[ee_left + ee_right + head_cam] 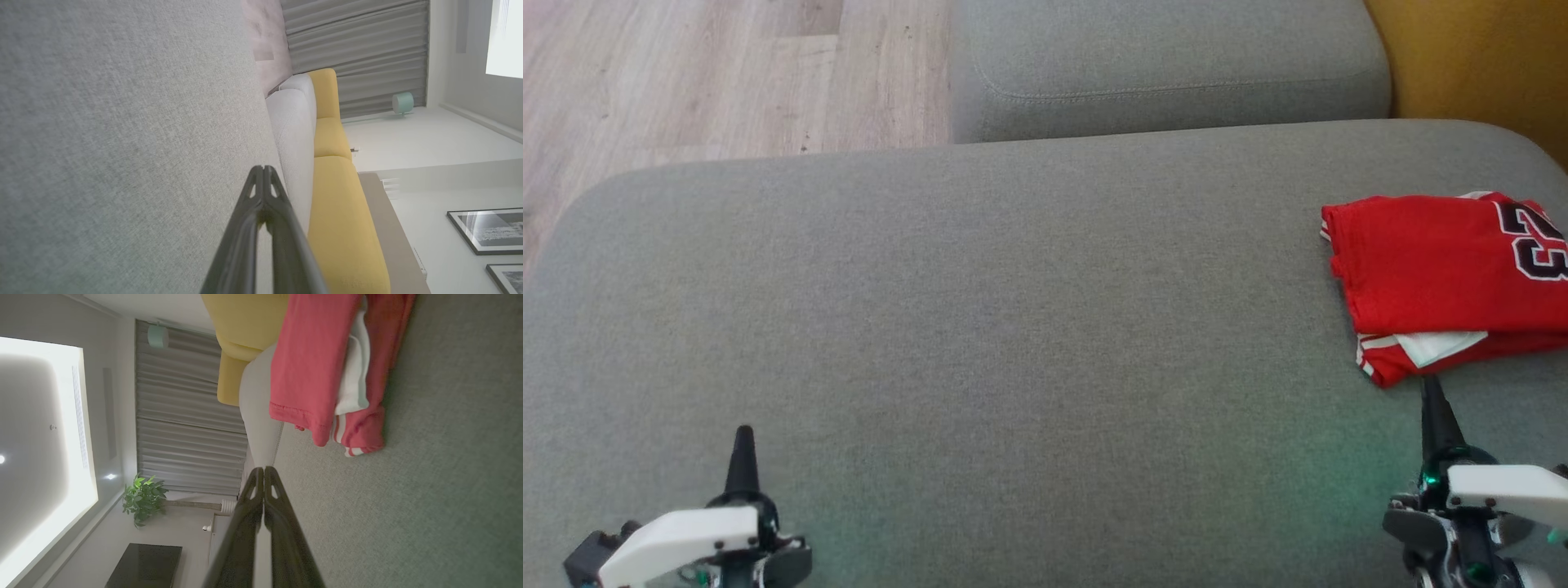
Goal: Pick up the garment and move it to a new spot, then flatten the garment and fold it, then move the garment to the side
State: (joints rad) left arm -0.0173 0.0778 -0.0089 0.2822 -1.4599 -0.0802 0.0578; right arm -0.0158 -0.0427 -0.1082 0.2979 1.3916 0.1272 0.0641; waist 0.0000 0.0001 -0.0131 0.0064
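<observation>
Jaws on both grippers are pressed together, holding nothing. The folded red shirt (1429, 261) lies flat at the right end of the grey cushion (1013, 327). The right gripper (1427, 382) points at the shirt's near edge, just short of it. The left gripper (743, 433) stands well apart from the shirt.

Broad grey woven-fabric sofa cushion (980, 310), rounded at its far corners; a folded red jersey (1429, 269), white-trimmed with dark numerals, lies flat at its right edge.
</observation>
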